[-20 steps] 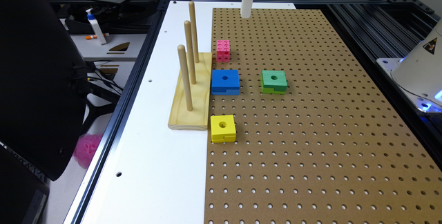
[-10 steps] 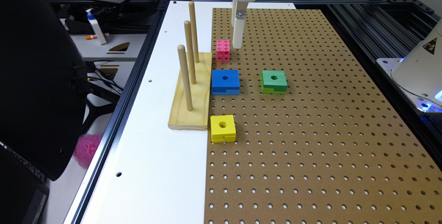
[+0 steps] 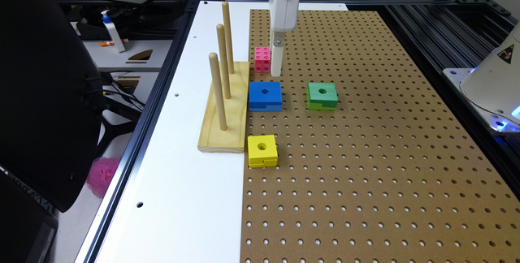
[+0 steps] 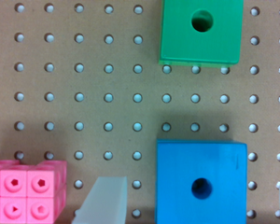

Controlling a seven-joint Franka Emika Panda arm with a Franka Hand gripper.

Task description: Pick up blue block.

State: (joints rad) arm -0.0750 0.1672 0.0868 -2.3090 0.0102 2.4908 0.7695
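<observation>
The blue block (image 3: 265, 96) is a flat, squarish piece of solid blue with a round hole in the middle of its top and a notch cut low into the side that faces the exterior camera. It lies flat on the brown pegboard (image 3: 365, 165), just beside the edge of the wooden base (image 3: 227, 113), with the pink cube (image 3: 262, 59) a little behind it and the green block (image 3: 322, 95) off toward the exterior view's right, apart from it.

There is one blue block, one green block and one yellow block (image 3: 262, 150), all of the same shape, each with a hole on top. There is one pink cube, made of small studded squares. Three wooden pegs (image 3: 222, 62) stand upright in a row on the one wooden base.

The arm comes straight down from above, its white wrist vertical, and the gripper (image 3: 277, 66) hangs low over the board just behind the blue block and right beside the pink cube. In the wrist view the blue block (image 4: 200, 182) sits between the two pale fingertips (image 4: 105, 198), which stand wide apart with nothing held, one finger between the pink cube (image 4: 28, 191) and the block, the other just past the block's far side. The green block (image 4: 200, 30) lies farther off.
</observation>
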